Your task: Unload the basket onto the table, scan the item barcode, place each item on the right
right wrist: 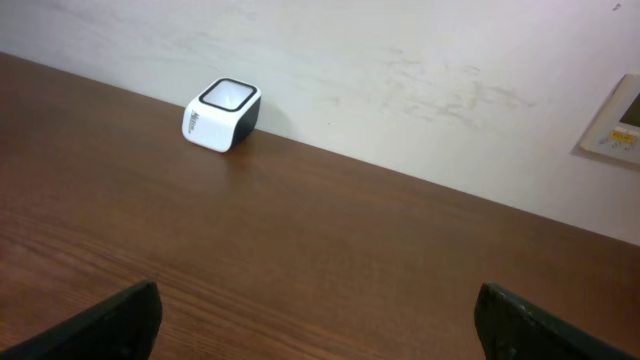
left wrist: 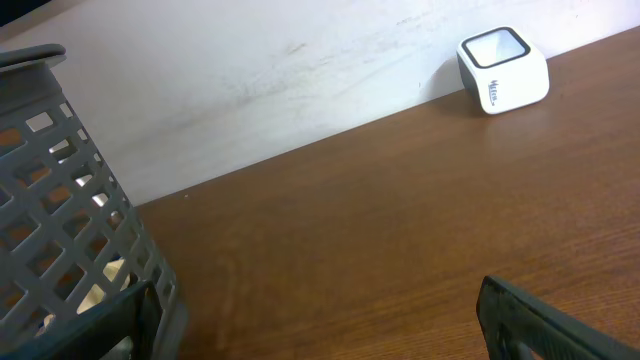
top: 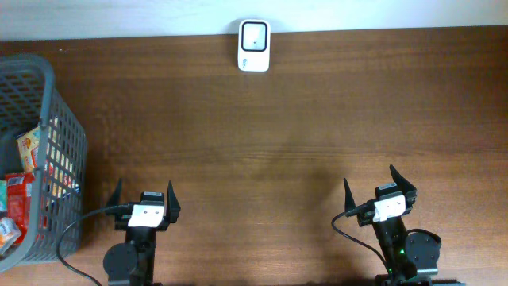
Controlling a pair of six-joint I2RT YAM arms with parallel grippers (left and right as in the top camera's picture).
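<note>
We found both arms parked at the near edge of the surface [top: 278, 135], well apart from each other. The left arm [top: 145, 216] had its jaws spread as wide as they go, with nothing between them. The right arm [top: 387, 208] matched it, jaws fully apart and empty. We took this for a ready pose, open in advance so that a grasp could follow without a pause.

The goods to be scanned lay in the grey mesh basket [top: 57, 89] at the left end of the surface, near the left arm. Inside it we saw a heap of coloured packets [top: 28, 148]. We could not tell which packet was meant, and no barcode showed from any view.

The white scanner [top: 254, 46] stood at the far edge against the wall, roughly midway between the arms, its dark window facing up. We judged it was set there so that either arm could bring a packet over the window. The wood between the basket and the scanner carried nothing.

We judged the task not yet begun, and the left arm the likelier one to reach into the basket.
</note>
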